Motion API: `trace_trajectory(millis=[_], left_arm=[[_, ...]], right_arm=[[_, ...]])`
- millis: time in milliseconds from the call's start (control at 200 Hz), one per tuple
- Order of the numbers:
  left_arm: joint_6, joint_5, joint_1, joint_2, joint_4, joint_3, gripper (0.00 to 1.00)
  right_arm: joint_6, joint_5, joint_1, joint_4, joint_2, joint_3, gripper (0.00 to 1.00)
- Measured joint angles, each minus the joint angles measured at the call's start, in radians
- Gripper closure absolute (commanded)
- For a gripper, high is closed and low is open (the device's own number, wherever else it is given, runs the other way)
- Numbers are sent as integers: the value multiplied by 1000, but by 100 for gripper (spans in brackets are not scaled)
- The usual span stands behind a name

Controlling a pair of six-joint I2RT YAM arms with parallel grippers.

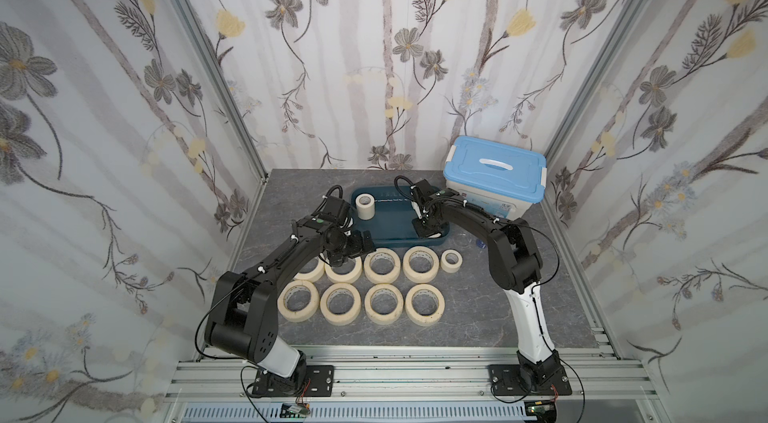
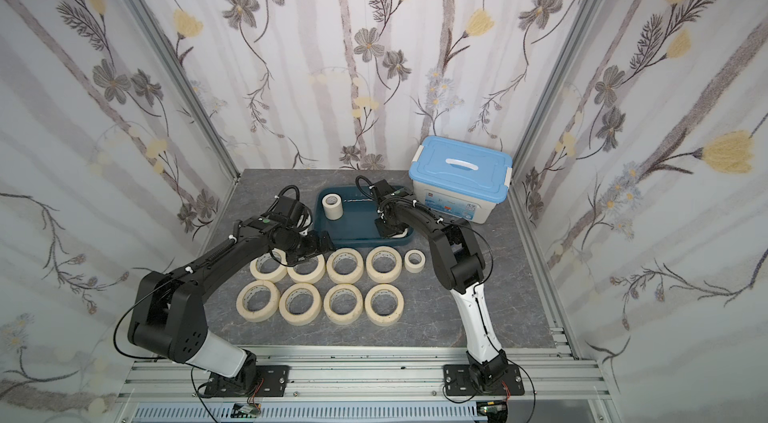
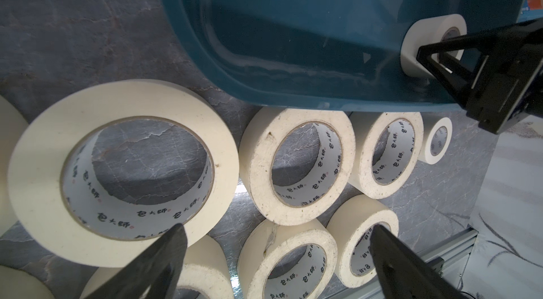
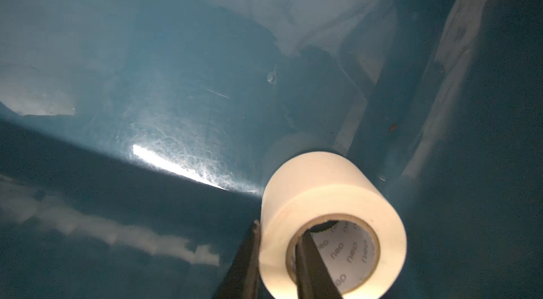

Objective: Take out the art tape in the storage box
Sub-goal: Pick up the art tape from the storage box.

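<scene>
Eight large tape rolls (image 1: 339, 303), three small rolls (image 1: 451, 261), one teal box (image 1: 390, 229), one tub (image 1: 494, 175)

Large tape rolls' (image 3: 123, 171) cores read 包大師; small roll's (image 4: 333, 224) core "nep".

You see a glossy, faintly scratched dark teal plastic storage box (image 3: 293, 33) mirroring the light, matt cream paper tape rolls (image 3: 126, 171) with speckled faces and printed white cores, a grey stone-veined tabletop (image 1: 478, 317) with a dull sheen, and matt black plastic gripper fingers (image 3: 164, 259).
</scene>
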Motion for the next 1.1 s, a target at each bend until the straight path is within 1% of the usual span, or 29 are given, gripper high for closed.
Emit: trace_trajectory(millis=[280,495,625,899,1099], left_arm=[[-1,-4,0,-27,-2,-6,0],[-1,-6,0,-67,-7,-21,0],[-2,-8,0,-86,-8,-31,0],[-4,-22,0,-114,-14,-35,0],[-4,-25,0,-130,-22,-35,0]], right_arm=[[-3,0,3,-7,-94,-17,80],[-3,0,10,-16,-214,-90,80],[2,0,16,-27,-310,-166,80],[55,-8,45,-40,-521,-390,80],[98,-9,67,-38,-625,-532,80]])
